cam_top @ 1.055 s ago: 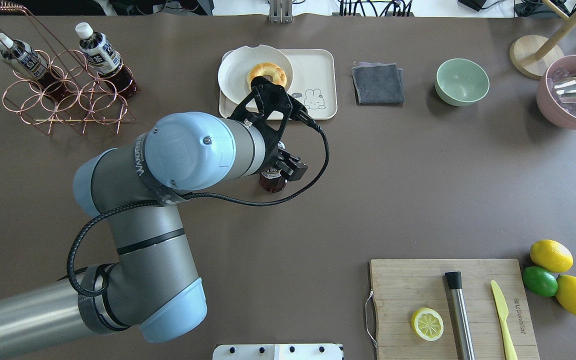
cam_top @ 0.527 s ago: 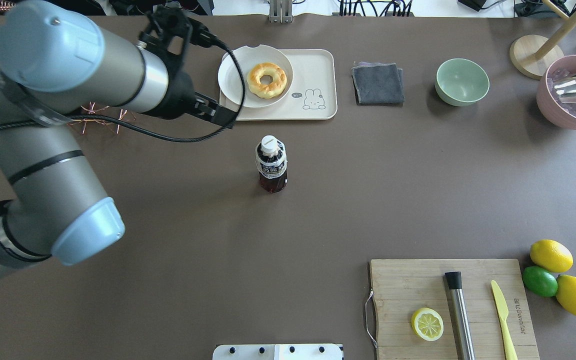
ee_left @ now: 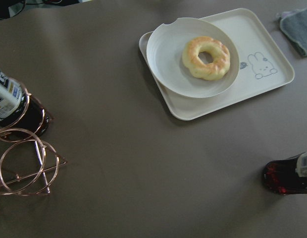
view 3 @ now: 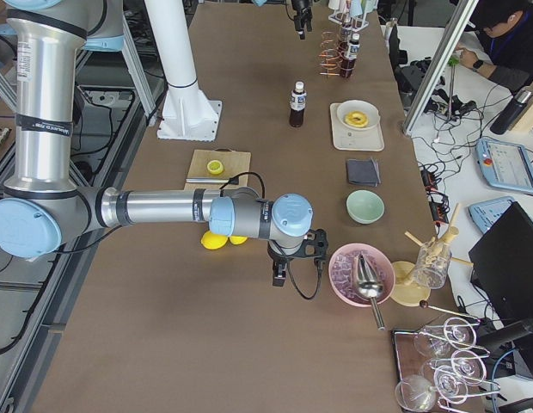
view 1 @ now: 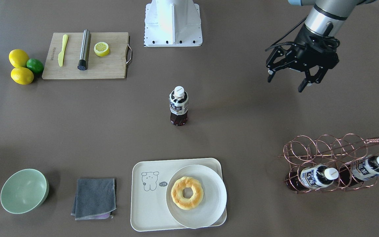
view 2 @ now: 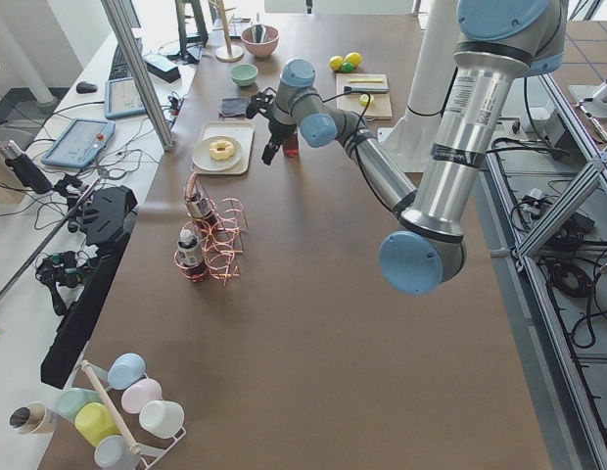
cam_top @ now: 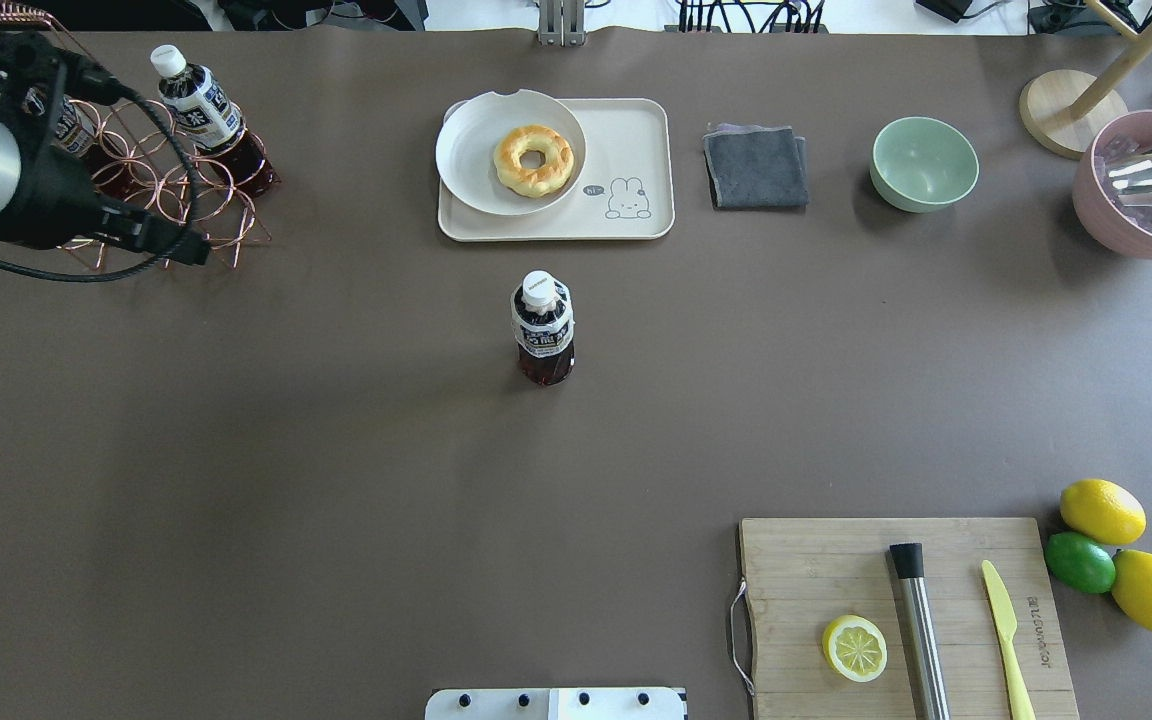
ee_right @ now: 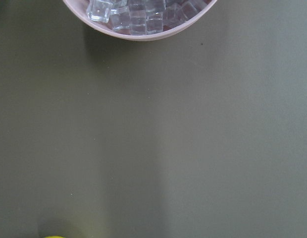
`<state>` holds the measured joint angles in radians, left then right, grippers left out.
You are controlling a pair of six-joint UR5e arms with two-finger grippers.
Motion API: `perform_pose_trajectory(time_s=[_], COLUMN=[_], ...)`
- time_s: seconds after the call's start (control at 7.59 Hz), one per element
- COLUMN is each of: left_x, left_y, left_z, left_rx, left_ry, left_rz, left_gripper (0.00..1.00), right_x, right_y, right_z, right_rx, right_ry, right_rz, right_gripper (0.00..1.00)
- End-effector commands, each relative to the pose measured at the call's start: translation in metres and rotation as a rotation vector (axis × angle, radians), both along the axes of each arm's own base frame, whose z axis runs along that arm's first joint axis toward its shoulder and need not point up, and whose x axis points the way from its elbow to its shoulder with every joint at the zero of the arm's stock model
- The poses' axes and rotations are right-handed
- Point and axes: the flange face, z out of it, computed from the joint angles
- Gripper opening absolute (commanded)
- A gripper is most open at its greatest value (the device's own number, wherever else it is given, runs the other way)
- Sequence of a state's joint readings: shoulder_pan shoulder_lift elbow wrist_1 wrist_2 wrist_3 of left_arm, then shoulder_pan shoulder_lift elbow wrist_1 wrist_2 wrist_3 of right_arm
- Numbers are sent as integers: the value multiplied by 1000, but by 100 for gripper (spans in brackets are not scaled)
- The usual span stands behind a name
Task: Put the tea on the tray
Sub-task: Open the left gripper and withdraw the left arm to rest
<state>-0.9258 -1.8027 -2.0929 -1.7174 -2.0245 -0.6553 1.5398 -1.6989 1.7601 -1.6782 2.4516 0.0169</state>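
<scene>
One tea bottle [view 1: 178,105] [cam_top: 543,330] with dark liquid and a white cap stands upright alone on the bare table, a short way in front of the cream tray [view 1: 150,204] [cam_top: 636,130]. My left gripper [view 1: 285,83] [cam_top: 191,250] hangs open and empty, off to the left near the copper rack [view 1: 327,151] [cam_top: 136,190]. The left wrist view shows the tray [ee_left: 272,44] and the bottle's base [ee_left: 287,176]. My right gripper [view 3: 284,275] shows only in the exterior right view, beside the pink bowl, and it is open and empty.
A round plate [cam_top: 471,150] with a doughnut [cam_top: 534,160] covers the tray's left half. Two more bottles [view 1: 317,176] [view 1: 368,168] sit in the rack. A grey cloth [cam_top: 756,165], green bowl [cam_top: 924,163], ice bowl [cam_top: 1136,200], cutting board [cam_top: 806,570] and lemons [cam_top: 1101,510] lie to the right.
My left gripper was at the tea bottle in the middle of the table. It has swung away to the left, up to the rack. The bottle stays standing where it was.
</scene>
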Motion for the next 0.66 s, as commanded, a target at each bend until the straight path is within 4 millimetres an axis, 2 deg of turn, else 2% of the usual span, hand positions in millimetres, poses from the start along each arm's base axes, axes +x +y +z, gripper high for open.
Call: perform_pose_trajectory(time_s=[0.0,0.13,0.26,0.4,0.53], left_x=[-129,-183,-228,-257,-277], left_y=[-16,-24,-34,-38,-38], left_z=[125,173,218,255,285], left_rx=[-1,-7,-1,5,7], left_ry=[-169,-172,-189,-219,-242], left_rz=[43,91,117,144,168], left_gripper=[100,100,100,100,100], right_x=[0,0,0,0,0], right_y=[0,0,0,0,0], right_z=[0,0,1,1,1], right_rx=[0,0,-1,-1,0], right_ry=[0,0,0,0,0], right_rz=[0,0,0,0,-1], right_gripper=[100,100,100,100,100])
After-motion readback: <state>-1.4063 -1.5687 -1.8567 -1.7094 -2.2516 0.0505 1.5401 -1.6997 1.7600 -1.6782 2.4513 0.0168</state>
